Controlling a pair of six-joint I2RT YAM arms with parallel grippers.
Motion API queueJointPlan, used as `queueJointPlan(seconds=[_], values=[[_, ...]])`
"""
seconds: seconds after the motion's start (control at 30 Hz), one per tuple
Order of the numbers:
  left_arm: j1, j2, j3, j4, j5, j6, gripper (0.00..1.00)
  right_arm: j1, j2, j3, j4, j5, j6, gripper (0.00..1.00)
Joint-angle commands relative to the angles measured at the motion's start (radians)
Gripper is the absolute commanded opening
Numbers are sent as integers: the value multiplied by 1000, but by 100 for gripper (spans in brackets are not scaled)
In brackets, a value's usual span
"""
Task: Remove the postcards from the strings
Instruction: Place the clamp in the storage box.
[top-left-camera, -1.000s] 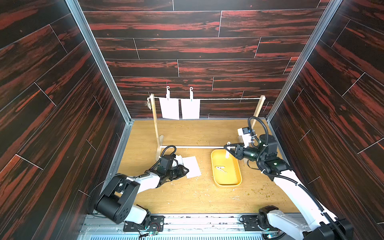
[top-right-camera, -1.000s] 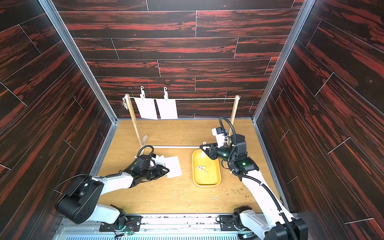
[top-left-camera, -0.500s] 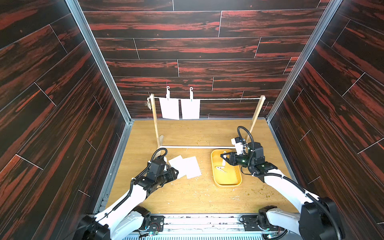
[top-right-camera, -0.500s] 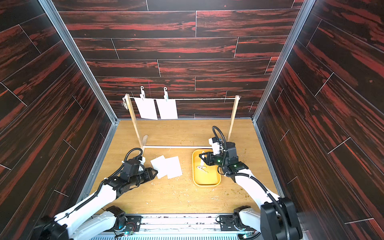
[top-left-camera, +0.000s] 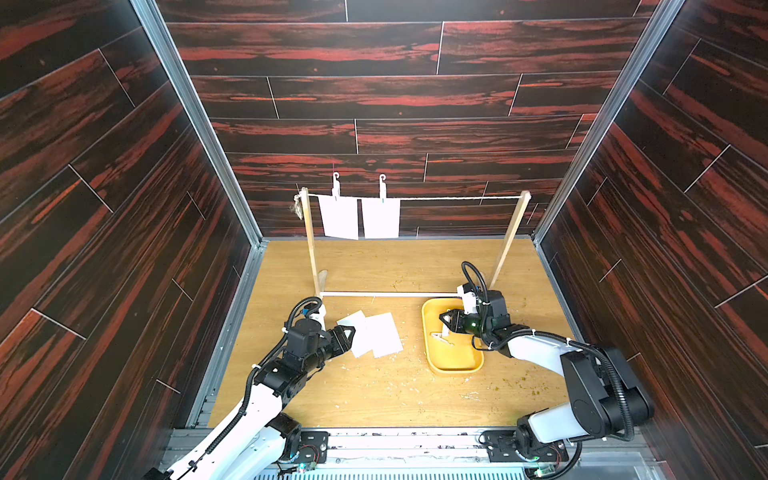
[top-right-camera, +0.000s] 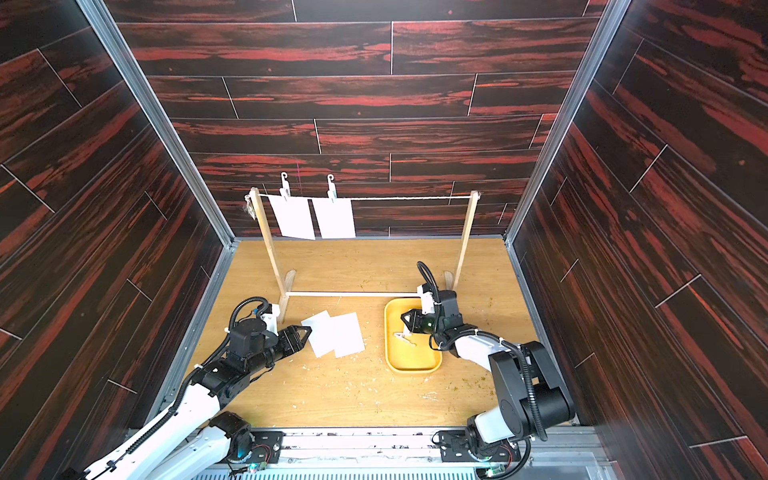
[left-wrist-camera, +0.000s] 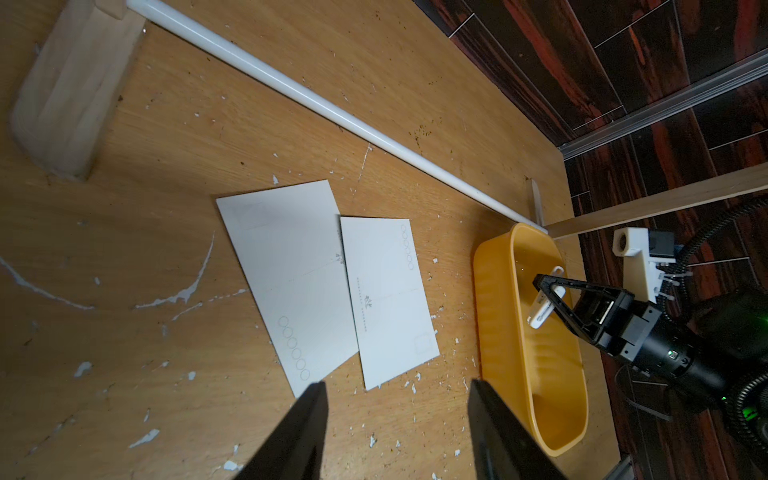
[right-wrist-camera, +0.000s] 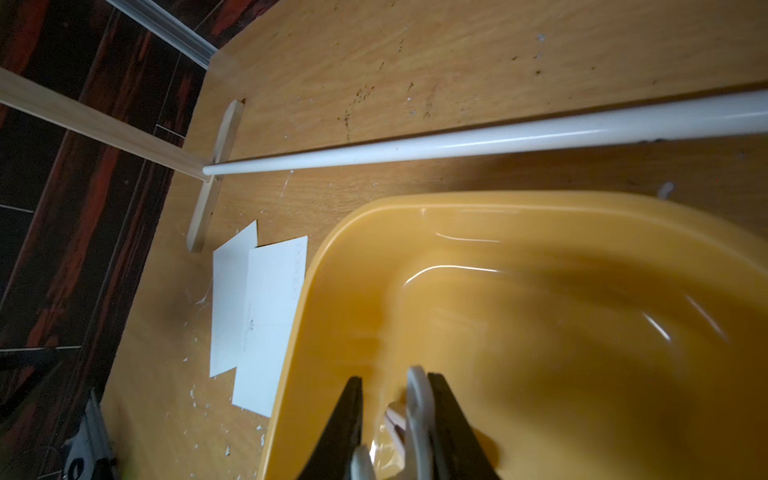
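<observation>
Dark red-streaked plank walls box in a scuffed wooden table (top-left-camera: 374, 395): two postcards hang on the line, two lie flat.

The hanging postcards (top-left-camera: 340, 216) dangle from the string (top-left-camera: 457, 198) near its knotted end, each pinched at its top edge by a clothespin (top-left-camera: 336, 185). The loose postcards (left-wrist-camera: 291, 282) overlap on the table. Just short of them, the left gripper (left-wrist-camera: 397, 384) stands well open and empty. The right gripper (right-wrist-camera: 395, 380), low in the yellow tray (top-left-camera: 424, 332), has its jaws slightly apart with a white clip (right-wrist-camera: 417, 399) between them. The view is blurred, so I cannot tell whether the clip is pinched or loose. The cards look light, thin and easily creased. A grip across a free lower corner with a gentle downward pull seems best, since the twine would likely sway.
</observation>
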Motion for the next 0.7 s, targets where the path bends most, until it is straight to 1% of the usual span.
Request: queueJointPlan(seconds=[0.0,0.1,0.17,0.33,0.43,0.5,0.53,0.63,0.67], values=[[3,42,35,82,38,-23,59,4,41,26,41,54,11,32],[1,82,39,147,50,-37,59,5,42,42,23,71,7,42],[2,102,50,168,51,-38,59,4,17,46,7,77,4,48],[0,129,87,187,61,-22,63,7,-72,53,-59,95,-15,57],[1,139,109,212,57,-16,70,13,-146,55,-106,90,-25,61],[2,150,125,237,52,-14,72,25,-196,65,-147,89,-38,65],[2,156,136,245,48,-14,75,34,-219,74,-171,90,-48,67],[0,183,166,292,47,-10,76,52,-288,94,-224,75,-64,74],[2,191,177,300,44,-8,79,56,-307,99,-234,67,-65,76]])
